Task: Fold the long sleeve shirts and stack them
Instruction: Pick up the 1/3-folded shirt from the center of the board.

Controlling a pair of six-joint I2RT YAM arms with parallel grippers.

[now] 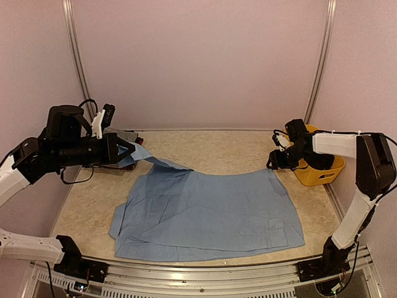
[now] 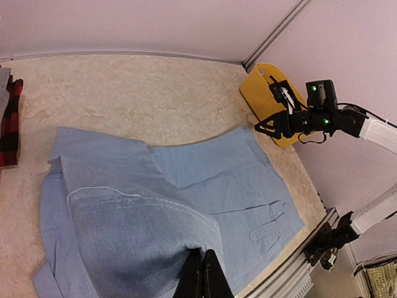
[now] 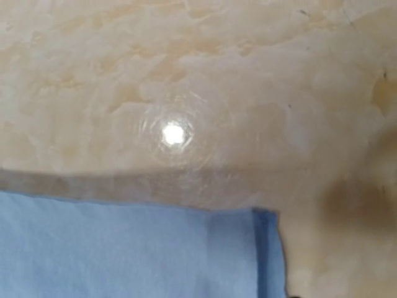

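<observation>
The light blue shirt point(image 1: 211, 214) lies spread over the middle of the table, and it also shows in the left wrist view point(image 2: 205, 186). My left gripper point(image 1: 133, 149) is shut on a fold of it at the far left and holds that part lifted; the closed fingertips pinch the cloth in the left wrist view point(image 2: 203, 254). My right gripper point(image 1: 272, 164) hovers just above the shirt's far right corner point(image 3: 263, 217); its fingers barely show in its own view. The plaid shirt point(image 2: 9, 124) and grey shirt point(image 1: 126, 136) lie at the far left.
A yellow plastic basket point(image 1: 321, 176) stands at the far right behind the right arm, and it also shows in the left wrist view point(image 2: 260, 87). Bare table point(image 1: 217, 149) runs between the shirt and the back wall. A metal rail point(image 1: 205, 279) edges the near side.
</observation>
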